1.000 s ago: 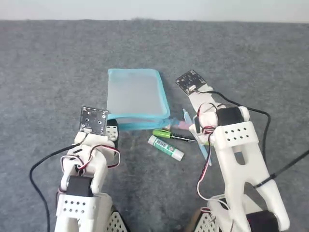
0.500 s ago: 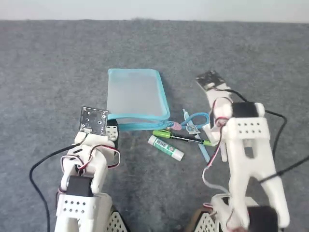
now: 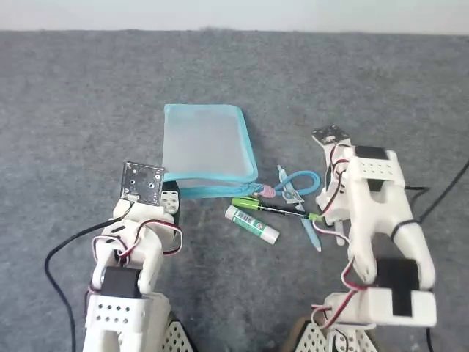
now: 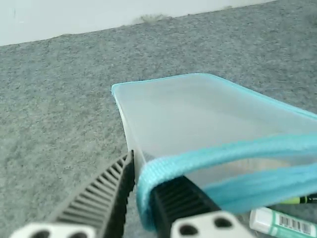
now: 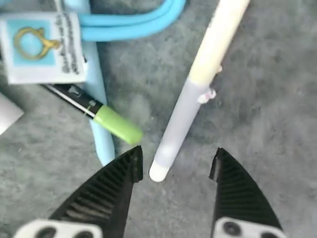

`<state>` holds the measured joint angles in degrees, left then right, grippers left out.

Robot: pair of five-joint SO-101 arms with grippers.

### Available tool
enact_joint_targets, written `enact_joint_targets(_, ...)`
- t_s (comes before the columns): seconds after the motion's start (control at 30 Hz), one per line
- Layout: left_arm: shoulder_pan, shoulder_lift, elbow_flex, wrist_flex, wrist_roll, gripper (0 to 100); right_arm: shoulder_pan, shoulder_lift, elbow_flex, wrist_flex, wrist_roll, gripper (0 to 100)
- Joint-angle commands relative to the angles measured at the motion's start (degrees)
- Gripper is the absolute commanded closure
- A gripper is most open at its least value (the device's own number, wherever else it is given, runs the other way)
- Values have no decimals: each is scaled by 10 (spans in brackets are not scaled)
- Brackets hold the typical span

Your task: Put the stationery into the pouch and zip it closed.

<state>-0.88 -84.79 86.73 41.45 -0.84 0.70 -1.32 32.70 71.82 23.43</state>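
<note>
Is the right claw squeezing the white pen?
No, the right gripper is open, its jaws spread apart around the end of the white pen, not closed on it.

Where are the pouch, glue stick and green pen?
pouch (image 3: 205, 147): high view, middle of its translucent face.
glue stick (image 3: 253, 224): high view, middle of its barrel.
green pen (image 5: 116, 125): right wrist view, on its green end.
</note>
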Motion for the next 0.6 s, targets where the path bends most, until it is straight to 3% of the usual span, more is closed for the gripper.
enact_joint_targets(0.0, -2, 3, -15, -15, 4, 989, 10, 11, -4, -20, 4, 794)
enact_joint_targets(0.13, -2, 3, -14, -15, 4, 989, 10, 41, -4, -17, 4, 816)
enact_joint_targets(0.3, -2, 3, -14, -15, 4, 988, 12, 63, -4, -12, 2, 998)
enact_joint_targets(0.57, 4, 3, -13, -16, 7, 988, 11, -40, -4, 33, 0, 992)
